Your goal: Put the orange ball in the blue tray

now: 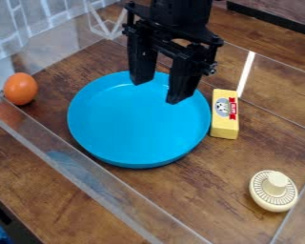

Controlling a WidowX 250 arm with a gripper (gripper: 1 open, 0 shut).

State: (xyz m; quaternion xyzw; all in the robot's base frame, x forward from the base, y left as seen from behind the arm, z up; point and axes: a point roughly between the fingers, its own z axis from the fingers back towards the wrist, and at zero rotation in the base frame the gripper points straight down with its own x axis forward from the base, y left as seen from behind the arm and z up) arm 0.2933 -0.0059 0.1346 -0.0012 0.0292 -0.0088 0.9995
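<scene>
In the camera view, your gripper [164, 86] hung at upper centre over the blue tray [138, 133], its jaws wide apart and holding nothing. The orange ball [20, 89] lay outside the tray, at the frame's left edge.

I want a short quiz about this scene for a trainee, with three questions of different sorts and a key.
1. True or false: the orange ball lies inside the blue tray.
2. Multiple choice: what is the cream ridged disc resting on?
A) the blue tray
B) the wooden table
C) the yellow box
3. Fill in the blank: above the blue tray, the dark fingers of the gripper stand ____ (open or shut).

Key: 1 false; 2 B; 3 open
</scene>
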